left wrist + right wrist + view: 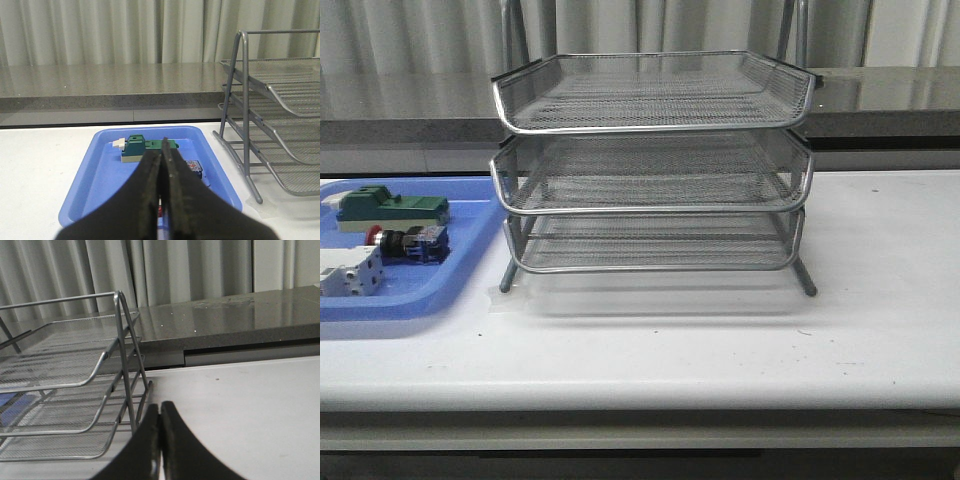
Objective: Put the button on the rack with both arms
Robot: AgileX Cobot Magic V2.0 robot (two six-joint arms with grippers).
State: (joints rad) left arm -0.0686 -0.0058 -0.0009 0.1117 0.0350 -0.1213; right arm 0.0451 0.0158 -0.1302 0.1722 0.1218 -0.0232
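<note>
Closed left end effector above blue tray, rack beside.

No legible text, label, brand or number on any surface. The button body shows faint marks (too small to read).

- 1 rack of 3 mesh tiers;
- 1 blue tray left of the rack, holding 1 button, 1 green block, 1 white block

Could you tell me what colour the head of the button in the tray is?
Red; the button shows it best in the front view.
</note>
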